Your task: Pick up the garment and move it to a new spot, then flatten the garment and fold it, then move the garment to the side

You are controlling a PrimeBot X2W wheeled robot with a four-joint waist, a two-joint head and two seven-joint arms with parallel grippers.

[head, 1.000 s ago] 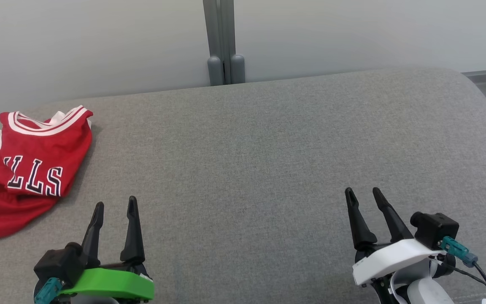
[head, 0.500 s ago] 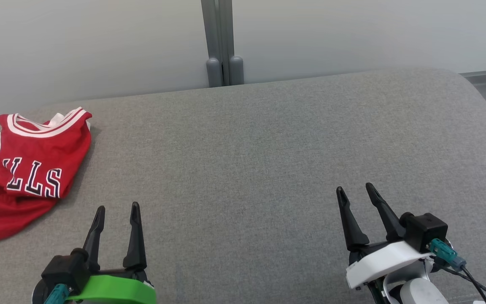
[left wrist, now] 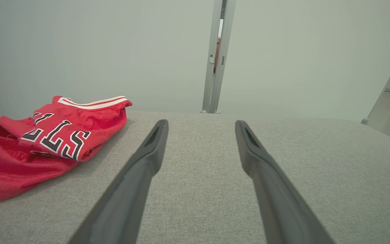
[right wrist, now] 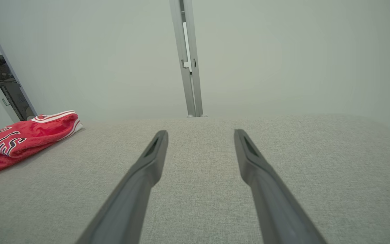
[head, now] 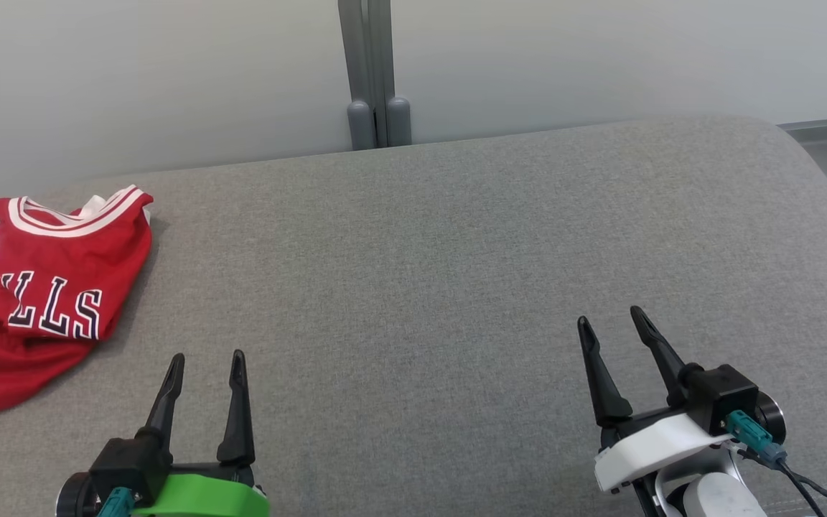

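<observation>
Lower left of the head view: my left claw (head: 208,355), green-bodied, with both dark fingers pointing up the frame and spread wide apart. Nothing is between them; bare grey cloth shows through the gap.

Lower right of the same view: my right claw (head: 609,316), white-bodied, with its fingers likewise fully parted and holding nothing, leaning slightly toward the upper left. A black block with a teal plug (head: 747,429) sits on its right flank.

Both claws are over the near part of the table (head: 413,251), a broad surface covered in grey woven fabric with rounded far corners. Whether the fingertips touch the fabric I cannot tell.

Middle distance, left edge of the frame: the garment (head: 47,287), a red jersey with white-and-red trim and dark letters edged in white, of which "LLS" is legible. It lies crumpled and partly doubled over on the table, running off the left edge of the frame. It is above and left of my left claw and well apart from my right claw.

Far: a plain pale wall (head: 169,72) behind the table, divided at upper centre by a grey vertical post (head: 372,72).
</observation>
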